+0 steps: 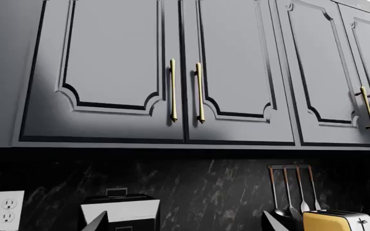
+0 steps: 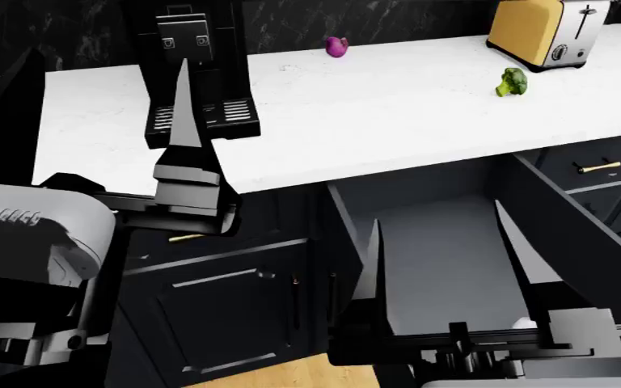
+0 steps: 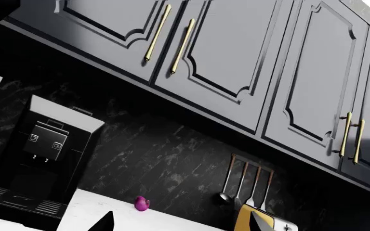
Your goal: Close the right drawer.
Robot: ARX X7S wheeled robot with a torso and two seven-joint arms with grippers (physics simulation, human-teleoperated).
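Currently, left wrist view: camera is facing the upper cabinet doors (image 1: 172, 72) with brass handles; only the left gripper's (image 1: 181, 224) finger tips are showing at the frame edge, set wide apart, holding nothing.

Head view: right drawer (image 2: 451, 259) is sitting pulled out under the white bench (image 2: 397, 105), dark grey inside showing. Right gripper (image 2: 445, 267) is hovering over it, fingers spread wide, empty. Coffee machine (image 2: 197, 65), toaster (image 2: 542, 28) and broccoli (image 2: 513, 81) are standing on the bench.

Right wrist view: showing cabinet doors, hanging utensils (image 3: 246, 185), a purple object (image 3: 142, 203).
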